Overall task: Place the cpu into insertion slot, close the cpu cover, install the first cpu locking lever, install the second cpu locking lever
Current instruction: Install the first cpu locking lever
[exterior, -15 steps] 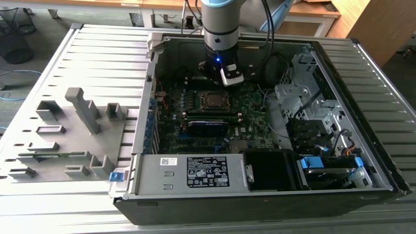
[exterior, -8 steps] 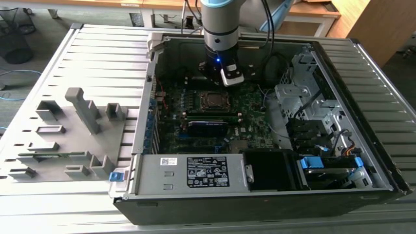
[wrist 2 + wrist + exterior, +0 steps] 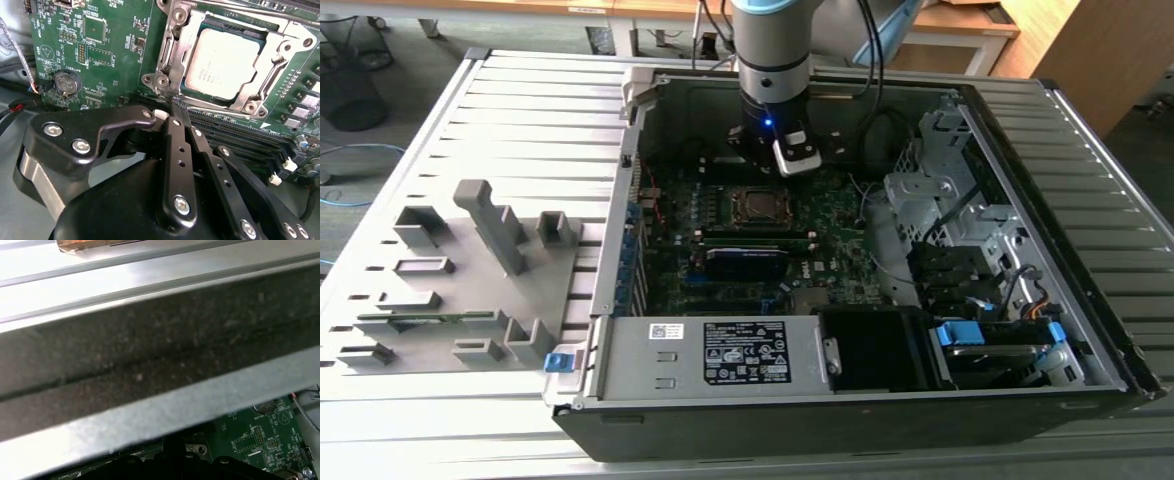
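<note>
While my black gripper [image 3: 172, 107] hangs with its fingers [image 3: 173, 150] clenched together, tips just beside the thin silvery metal frame cover [image 3: 169, 52], that cover lies shut over the flat silver-grey square cpu [image 3: 226, 62] on the green motherboard [image 3: 115, 55], at six o'clock from me in the exterior view.

Quick headcount: one black metal gripper [image 3: 172, 107], and right at its tip one cpu [image 3: 223, 62], the flat square chip with a dull silver-grey top. It sits under one cpu cover [image 3: 172, 45], a thin silvery metal frame with a square window. Off to the gripper's side is one round silver coin battery [image 3: 66, 82], on one green circuit board [image 3: 120, 30]. Beyond the gripper are two small white plastic latch clips [image 3: 289, 164]. Around the gripper is one open black computer case [image 3: 854, 430] with one grey labelled power supply box [image 3: 654, 360]. Well away from the gripper, one pale grey fixture tray [image 3: 467, 290].
</note>
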Tool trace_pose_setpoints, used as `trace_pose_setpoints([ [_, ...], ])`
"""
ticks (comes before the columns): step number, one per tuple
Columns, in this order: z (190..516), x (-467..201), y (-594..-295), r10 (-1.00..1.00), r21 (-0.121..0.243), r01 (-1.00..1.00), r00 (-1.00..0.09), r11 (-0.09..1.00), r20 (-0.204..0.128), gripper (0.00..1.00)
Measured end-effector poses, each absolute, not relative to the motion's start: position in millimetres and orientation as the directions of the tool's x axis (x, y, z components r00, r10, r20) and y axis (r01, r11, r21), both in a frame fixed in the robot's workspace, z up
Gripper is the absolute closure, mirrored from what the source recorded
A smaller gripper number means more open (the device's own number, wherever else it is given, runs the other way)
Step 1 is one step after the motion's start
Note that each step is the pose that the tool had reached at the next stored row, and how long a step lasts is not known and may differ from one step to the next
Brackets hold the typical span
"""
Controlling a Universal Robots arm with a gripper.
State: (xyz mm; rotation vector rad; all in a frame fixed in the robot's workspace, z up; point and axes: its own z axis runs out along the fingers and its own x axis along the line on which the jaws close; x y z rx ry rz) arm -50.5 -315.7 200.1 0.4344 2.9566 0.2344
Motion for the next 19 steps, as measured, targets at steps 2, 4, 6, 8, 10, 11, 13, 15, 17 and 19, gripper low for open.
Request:
trace_pose_setpoints([
  [2, 202.7, -50.4, -315.7, 0.296, 0.174, 0.273, -0.948, 0.946, -0.119, 0.89],
  [4, 206.4, -50.4, -315.7, 0.296, 0.174, 0.273, -0.948, 0.946, -0.119, 0.89],
  [6, 210.3, -50.4, -315.7, 0.296, 0.175, 0.273, -0.948, 0.946, -0.119, 0.89],
  [8, 213.8, -50.4, -315.7, 0.296, 0.175, 0.273, -0.948, 0.946, -0.119, 0.89],
  [10, 215.7, -50.4, -315.7, 0.296, 0.175, 0.273, -0.948, 0.946, -0.119, 0.89],
  [11, 216.1, -50.4, -315.7, 0.296, 0.175, 0.273, -0.948, 0.946, -0.119, 0.89],
  [13, 216.3, -50.4, -315.7, 0.296, 0.175, 0.273, -0.948, 0.946, -0.119, 0.89],
  [15, 216.4, -50.4, -315.7, 0.296, 0.175, 0.273, -0.948, 0.946, -0.119, 0.89],
  [17, 216.5, -50.5, -315.7, 0.296, 0.175, 0.273, -0.948, 0.946, -0.119, 0.89],
  [19, 216.6, -53.0, -315.8, 0.295, 0.174, 0.273, -0.948, 0.946, -0.119, 0.89],
])
